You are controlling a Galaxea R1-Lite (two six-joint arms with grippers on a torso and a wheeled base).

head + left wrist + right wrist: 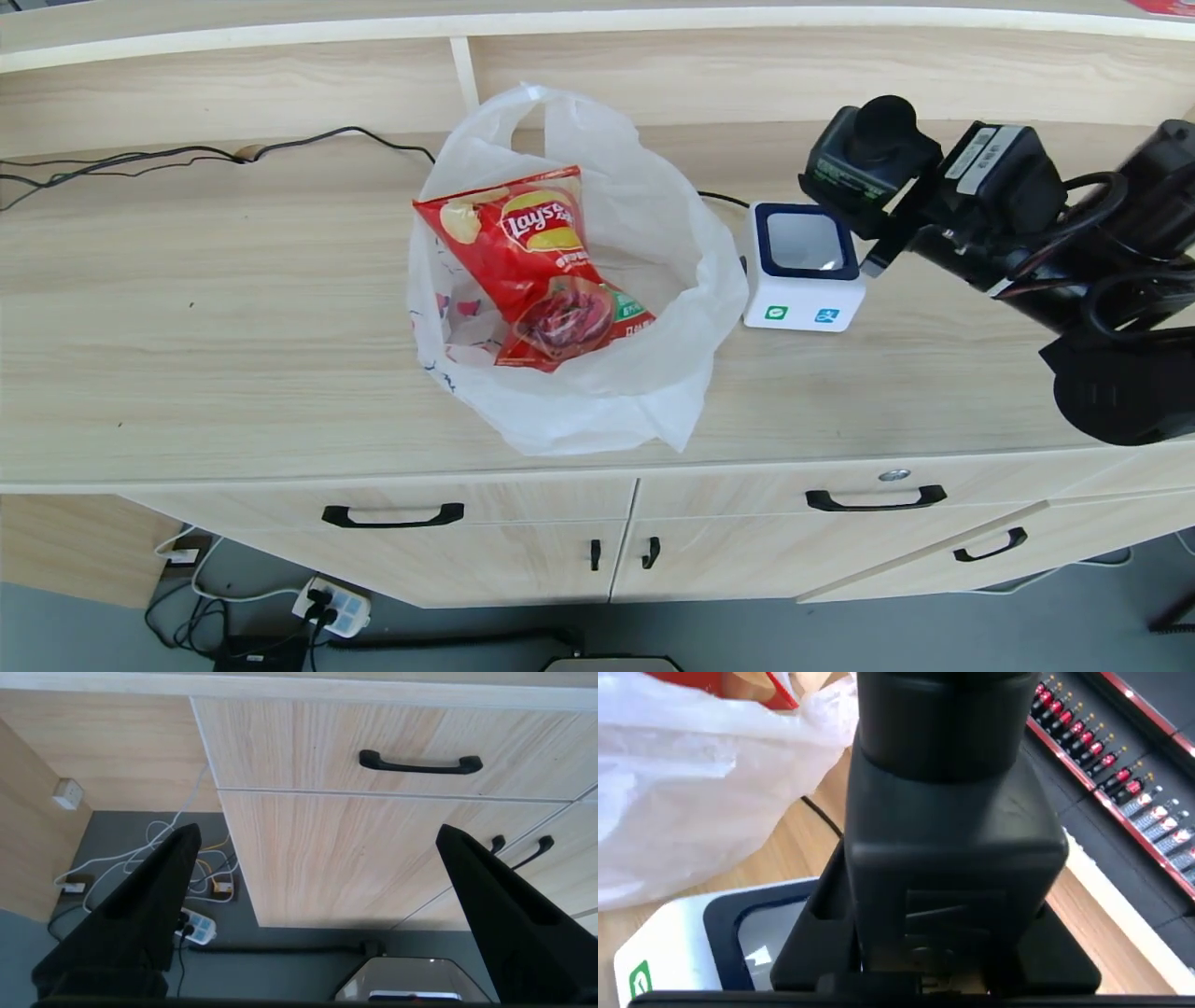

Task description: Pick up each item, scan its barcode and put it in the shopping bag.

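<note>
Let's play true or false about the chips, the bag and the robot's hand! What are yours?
The red chip bag lies in the shopping bag. True.
The scanner stands left of the shopping bag. False: it stands on its right.
The left gripper holds a bottle. False: it is open and empty.
A black cable lies on the counter. True.

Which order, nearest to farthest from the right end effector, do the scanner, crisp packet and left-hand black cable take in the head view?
1. Scanner, directly by the right end effector.
2. Crisp packet, centre, in the shopping bag.
3. Left-hand black cable, far left rear.
</note>
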